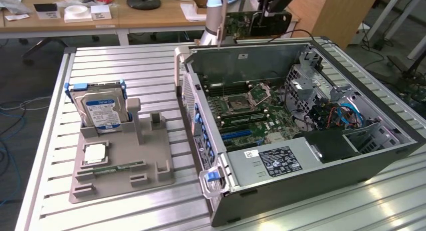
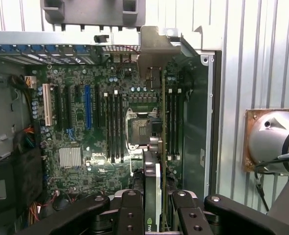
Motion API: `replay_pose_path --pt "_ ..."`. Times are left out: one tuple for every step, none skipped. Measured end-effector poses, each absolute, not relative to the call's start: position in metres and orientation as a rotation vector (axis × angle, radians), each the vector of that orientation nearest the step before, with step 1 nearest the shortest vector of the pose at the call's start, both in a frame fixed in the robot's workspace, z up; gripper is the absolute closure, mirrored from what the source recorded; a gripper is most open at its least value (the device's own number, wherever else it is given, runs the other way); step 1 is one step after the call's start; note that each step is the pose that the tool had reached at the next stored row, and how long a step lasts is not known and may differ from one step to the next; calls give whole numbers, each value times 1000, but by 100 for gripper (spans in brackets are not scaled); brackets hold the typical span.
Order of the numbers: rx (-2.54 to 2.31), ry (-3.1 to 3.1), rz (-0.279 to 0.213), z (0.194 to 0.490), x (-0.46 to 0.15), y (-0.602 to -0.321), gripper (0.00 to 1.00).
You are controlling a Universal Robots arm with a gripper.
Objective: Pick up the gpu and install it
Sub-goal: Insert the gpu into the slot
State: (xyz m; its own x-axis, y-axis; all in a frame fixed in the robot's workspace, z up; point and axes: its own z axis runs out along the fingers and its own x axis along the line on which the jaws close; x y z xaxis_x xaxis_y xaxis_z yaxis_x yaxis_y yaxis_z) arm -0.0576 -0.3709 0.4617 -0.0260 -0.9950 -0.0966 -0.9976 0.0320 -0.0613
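You have the gpu in the air, above the open computer case.
Your fingers are clamped on its edge. The card hangs edge-on over the motherboard, near the CPU socket, with its bracket at the far end. The hard drive stands in the grey holder on the bench, on the exterior view's left.

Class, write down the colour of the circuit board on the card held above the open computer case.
Green: the gpu board, clearest in the exterior view.
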Motion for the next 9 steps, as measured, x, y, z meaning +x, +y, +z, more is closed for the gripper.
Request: replay_pose_path --pt "-2108 2171 40 462 -58 -373 73" --pt "-2106 2169 45 462 -58 -375 73" --pt "-2103 2166 51 462 -58 -377 73" --pt "-2099 2163 57 462 -58 -379 73" --pt "-2096 2160 65 462 -58 -380 73" --pt "-2091 2156 74 462 -58 -382 73" --pt "-2086 2151 84 462 -58 -384 73" --pt "-2081 2147 93 462 -58 -385 73" --pt "-2076 2142 103 462 -58 -387 73"
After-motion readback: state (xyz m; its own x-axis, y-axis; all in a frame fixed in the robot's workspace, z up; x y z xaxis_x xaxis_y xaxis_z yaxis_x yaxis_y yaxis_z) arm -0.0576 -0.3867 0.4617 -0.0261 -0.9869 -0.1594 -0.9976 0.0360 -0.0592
